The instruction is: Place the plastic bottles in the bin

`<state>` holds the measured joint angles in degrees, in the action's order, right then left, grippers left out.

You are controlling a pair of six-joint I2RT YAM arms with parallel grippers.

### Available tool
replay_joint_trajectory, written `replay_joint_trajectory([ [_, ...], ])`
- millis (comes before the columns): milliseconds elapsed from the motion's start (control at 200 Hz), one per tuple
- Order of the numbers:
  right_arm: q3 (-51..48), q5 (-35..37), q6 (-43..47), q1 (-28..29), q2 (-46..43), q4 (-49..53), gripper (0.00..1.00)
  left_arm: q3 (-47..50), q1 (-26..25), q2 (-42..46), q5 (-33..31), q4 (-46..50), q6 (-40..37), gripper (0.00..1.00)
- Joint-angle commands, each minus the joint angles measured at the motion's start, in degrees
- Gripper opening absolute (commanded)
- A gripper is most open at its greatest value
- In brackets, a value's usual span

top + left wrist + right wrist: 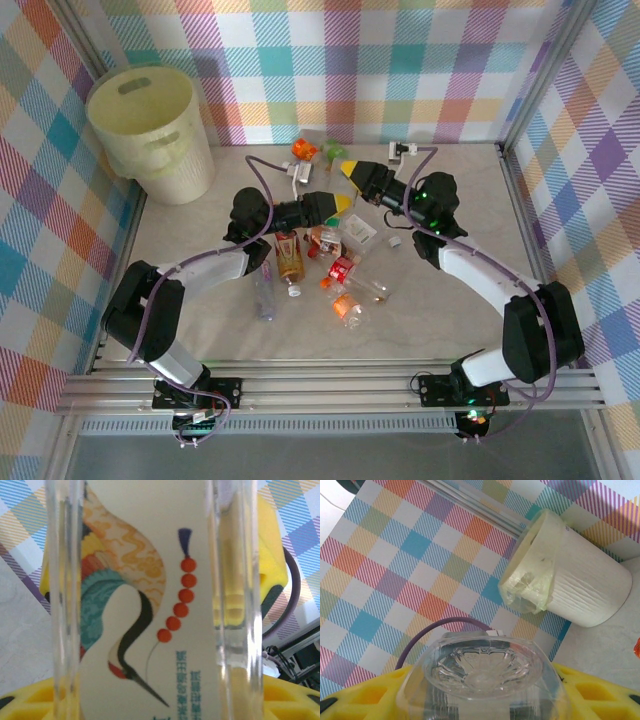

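here our left claw (338,204) clamps a likely light, crushable crane-label bottle (135,580) mid-body; right claw (349,168) grips a slick clear bottle (482,672), bin (590,595) ahead of it.

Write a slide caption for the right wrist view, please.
Right end effector gripping a clear bottle, base toward the camera; cream bin beyond.

This is a robot lab, a small test booth. Two robot arms, the left arm (190,270) and the right arm (485,275), are bolted to metal rails (330,385) at 6 o'clock of a pale table (420,320). Checked cloth walls (400,60) stand at 9, 12 and 3 o'clock, held by shiny metal posts (547,75). A purple cable (455,621) runs off an arm.
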<state>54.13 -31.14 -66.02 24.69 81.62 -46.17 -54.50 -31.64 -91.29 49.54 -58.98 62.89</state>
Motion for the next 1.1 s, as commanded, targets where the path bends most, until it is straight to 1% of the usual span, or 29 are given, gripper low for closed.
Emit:
replay_joint_trajectory([
  [0,1.27,-0.70,1.08,0.45,0.12,-0.36,0.48,-1.32,-0.66,0.83,-0.18,-2.45,-1.56,0.50],
  [165,0.50,-0.40,2.42,0.45,-0.62,1.94,0.52,-0.79,-0.72,2.11,-2.19,2.83,-4.84,0.46],
  [220,0.53,-0.24,3.43,0.45,-1.08,3.45,0.55,-0.47,-0.74,3.04,-3.39,5.63,-6.88,0.46],
  [260,0.75,-0.12,4.55,0.46,-1.52,5.16,0.60,-0.28,-0.77,3.75,-4.46,8.34,-8.64,0.45],
  [330,1.44,0.80,7.31,0.47,-2.63,9.44,0.70,-0.18,-0.79,5.19,-7.06,13.68,-12.18,0.44],
  [410,2.03,3.34,11.36,0.38,-4.45,16.43,0.83,-0.83,-0.72,6.87,-10.90,23.46,-17.15,0.43],
  [485,1.88,7.67,15.27,0.36,-6.59,22.15,0.93,-2.49,-0.78,8.30,-16.87,35.35,-22.32,0.42],
  [590,1.34,14.16,20.25,0.36,-9.44,29.40,1.00,-5.10,-0.72,10.03,-26.91,50.87,-28.59,0.41],
  [680,0.55,17.35,24.47,0.36,-11.38,33.97,1.00,-8.15,-0.71,10.79,-36.49,63.64,-32.82,0.39],
  [825,-0.45,21.11,31.41,0.36,-13.10,41.25,1.00,-15.33,-0.62,9.77,-56.40,83.59,-38.41,0.39],
  [900,-1.81,22.55,33.63,0.36,-14.14,42.63,1.00,-19.58,-0.48,8.47,-65.47,90.19,-41.90,0.39],
  [970,-3.36,23.87,34.28,0.36,-14.98,42.16,1.00,-23.42,-0.19,7.46,-73.04,93.52,-45.28,0.38],
  [1040,-4.52,24.58,34.15,0.36,-15.39,41.20,1.00,-27.45,0.70,6.38,-78.62,94.82,-48.69,0.38],
  [1095,-4.91,24.72,33.95,0.36,-15.44,40.58,1.00,-30.82,1.78,5.35,-81.70,94.57,-51.23,0.38],
])
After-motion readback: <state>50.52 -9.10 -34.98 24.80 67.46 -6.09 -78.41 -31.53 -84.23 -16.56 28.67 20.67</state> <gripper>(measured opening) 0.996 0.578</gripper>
